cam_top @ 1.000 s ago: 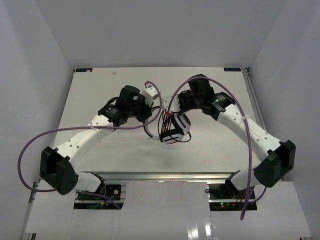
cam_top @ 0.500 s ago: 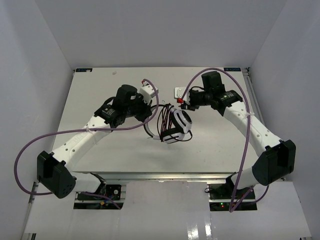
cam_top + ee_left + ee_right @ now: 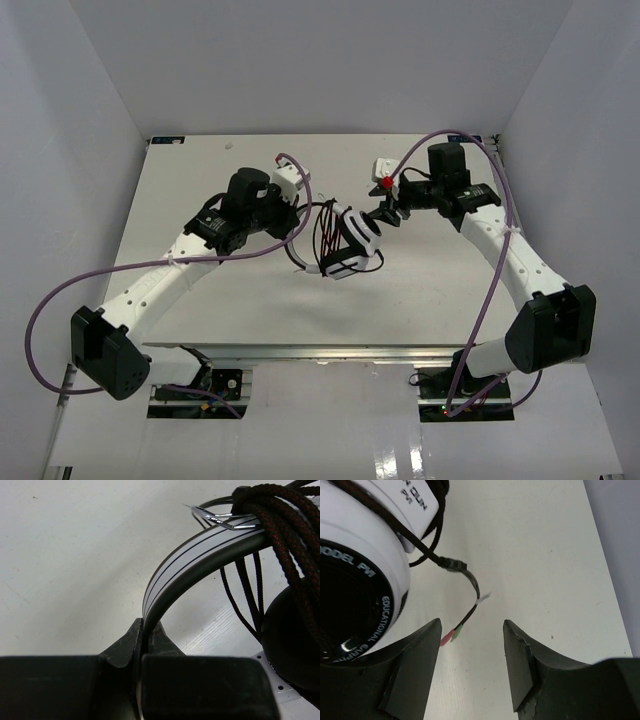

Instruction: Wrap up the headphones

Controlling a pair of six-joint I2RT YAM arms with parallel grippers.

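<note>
white table (image 3: 215, 295), white walls (image 3: 300, 60); left end effector (image 3: 144, 632) clenches headphones (image 3: 200, 547), right end effector (image 3: 470, 630) released.

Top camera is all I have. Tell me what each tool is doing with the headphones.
Observer: The left wrist view shows the left tool shut on the white headband of the headphones, with the band pinched edge-on between its jaws.
Operator: Now report the right tool.
Observer: The right tool is open. The red and green plugs hang in the gap between its spread jaws, not clamped.
Operator: Check the wrap.
Observer: Several strands of the black cable are bunched over the headband, just above an earcup.
</note>
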